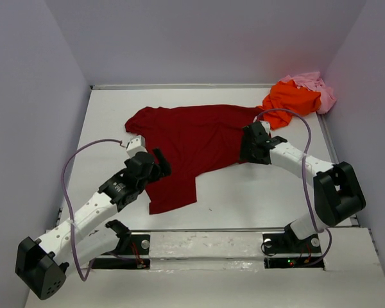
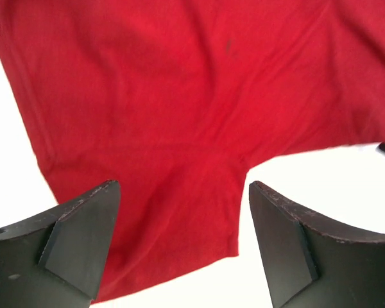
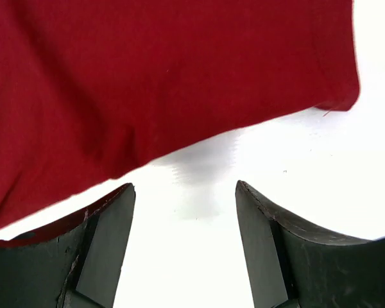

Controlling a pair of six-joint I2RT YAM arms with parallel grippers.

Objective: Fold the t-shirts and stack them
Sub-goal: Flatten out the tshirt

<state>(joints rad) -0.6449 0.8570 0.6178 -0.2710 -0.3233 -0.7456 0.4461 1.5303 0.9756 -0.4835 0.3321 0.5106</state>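
— Red cloth first: where does the dark red shirt [image 1: 199, 138] lie?
— Spread mostly flat across the middle of the table [image 1: 256, 199], one flap trailing toward the near edge. The orange shirt [image 1: 294, 99] and pink shirt [image 1: 317, 86] sit heaped in the far right corner, touching.
— And the arms?
— The left tool [image 1: 157, 163] hovers over the shirt's near left part, fingers spread wide. The right tool [image 1: 249, 149] gapes at its right edge, holding nothing.
— Which step?
— Likely the first fold, not yet begun. Next, each tool probably needs to drop, pinch an edge and carry it across evenly.
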